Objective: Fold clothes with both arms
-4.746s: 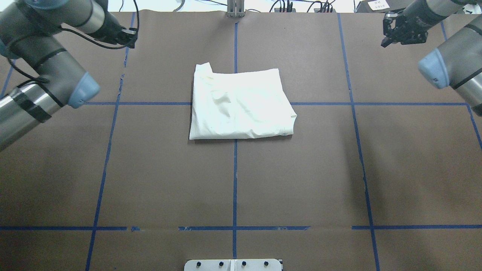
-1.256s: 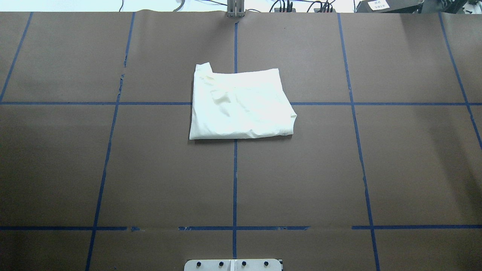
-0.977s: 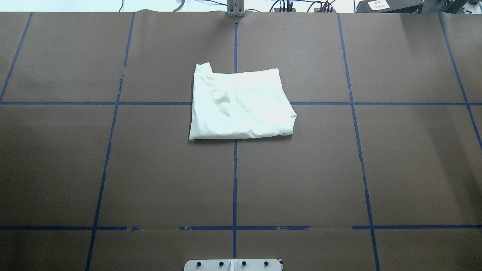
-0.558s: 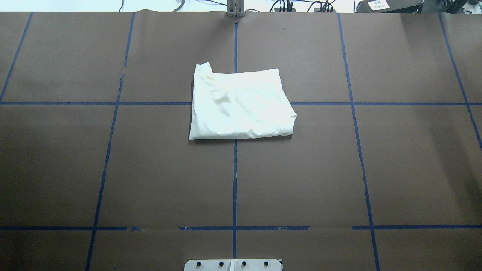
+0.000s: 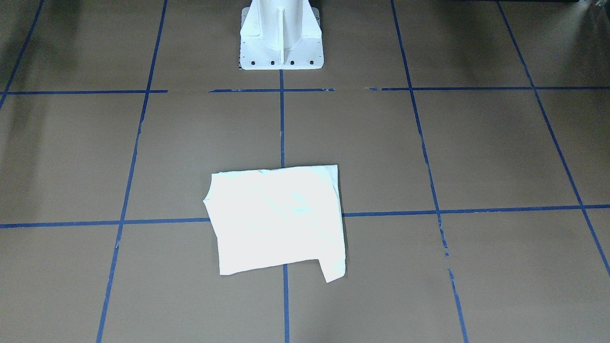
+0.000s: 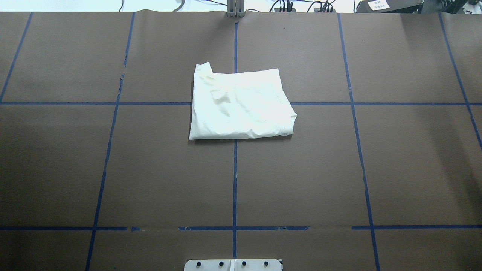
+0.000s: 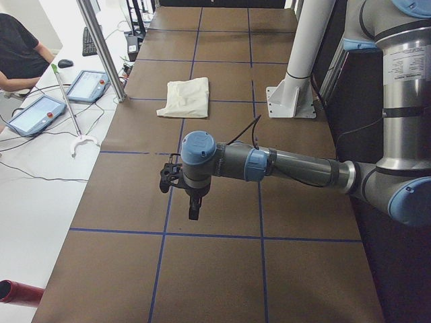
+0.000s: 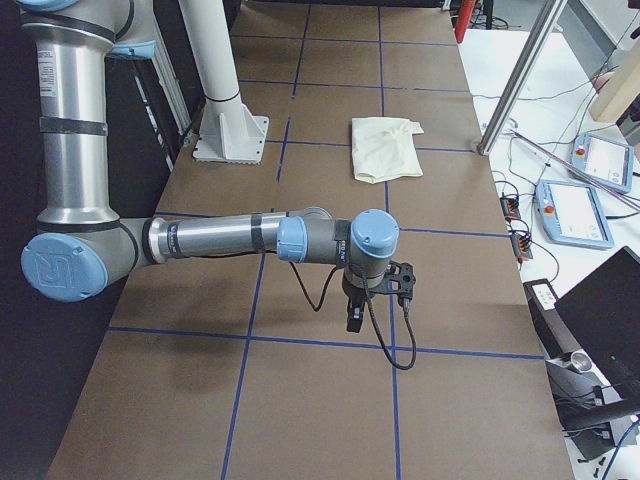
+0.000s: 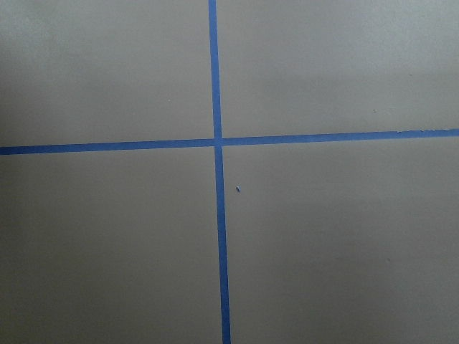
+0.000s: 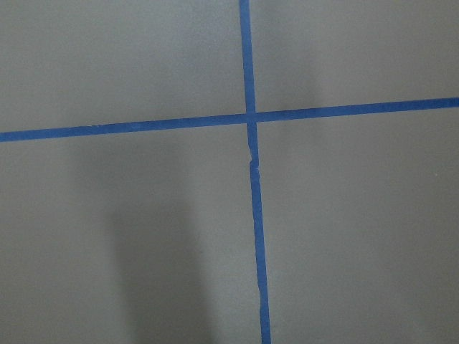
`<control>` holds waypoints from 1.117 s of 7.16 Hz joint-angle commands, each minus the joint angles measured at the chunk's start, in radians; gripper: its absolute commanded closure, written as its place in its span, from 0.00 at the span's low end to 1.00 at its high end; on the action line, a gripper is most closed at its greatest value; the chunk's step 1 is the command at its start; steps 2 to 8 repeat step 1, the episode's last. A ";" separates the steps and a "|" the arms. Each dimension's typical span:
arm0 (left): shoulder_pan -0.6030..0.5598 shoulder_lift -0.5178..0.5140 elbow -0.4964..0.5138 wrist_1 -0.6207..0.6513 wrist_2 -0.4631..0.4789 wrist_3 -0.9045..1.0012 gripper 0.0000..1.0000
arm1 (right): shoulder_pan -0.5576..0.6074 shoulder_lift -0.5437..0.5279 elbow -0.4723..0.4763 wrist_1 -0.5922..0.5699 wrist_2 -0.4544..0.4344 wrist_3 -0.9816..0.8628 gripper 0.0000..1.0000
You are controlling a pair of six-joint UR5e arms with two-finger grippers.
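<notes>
Now, folded white shirt (image 6: 241, 105) flat on table (image 6: 150, 169), twelve o'clock from my base (image 6: 233, 264), my left gripper (image 7: 170, 178) and right gripper (image 8: 400, 281) hovering well apart from it, their opening impossible to tell.

I can't tell how the jaws stand: the left gripper (image 7: 194, 212) and the right gripper (image 8: 353, 320) show only in the side views, small and dark, and neither wrist camera catches them. The T-shirt (image 6: 241, 105) is folded, so whatever lies inside the folds is hidden. In the front-facing view it is washed out and its creases are lost. The pedestal base (image 5: 281, 47) is cut off by that view's top edge. A person (image 7: 19, 54) is cropped at the left side view's edge.
</notes>
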 commanded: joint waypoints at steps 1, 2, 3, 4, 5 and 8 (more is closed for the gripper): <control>0.014 0.000 0.035 0.006 0.003 -0.001 0.00 | 0.000 0.000 0.000 0.000 0.000 0.000 0.00; 0.014 0.000 0.035 0.006 0.003 -0.001 0.00 | 0.000 0.000 0.000 0.000 0.000 0.000 0.00; 0.014 0.000 0.035 0.006 0.003 -0.001 0.00 | 0.000 0.000 0.000 0.000 0.000 0.000 0.00; 0.014 0.000 0.035 0.006 0.003 -0.001 0.00 | 0.000 0.000 0.000 0.000 0.000 0.000 0.00; 0.014 0.000 0.035 0.006 0.003 -0.001 0.00 | 0.000 0.000 0.000 0.000 0.000 0.000 0.00; 0.014 0.000 0.035 0.006 0.003 -0.001 0.00 | 0.000 0.000 0.000 0.000 0.000 0.000 0.00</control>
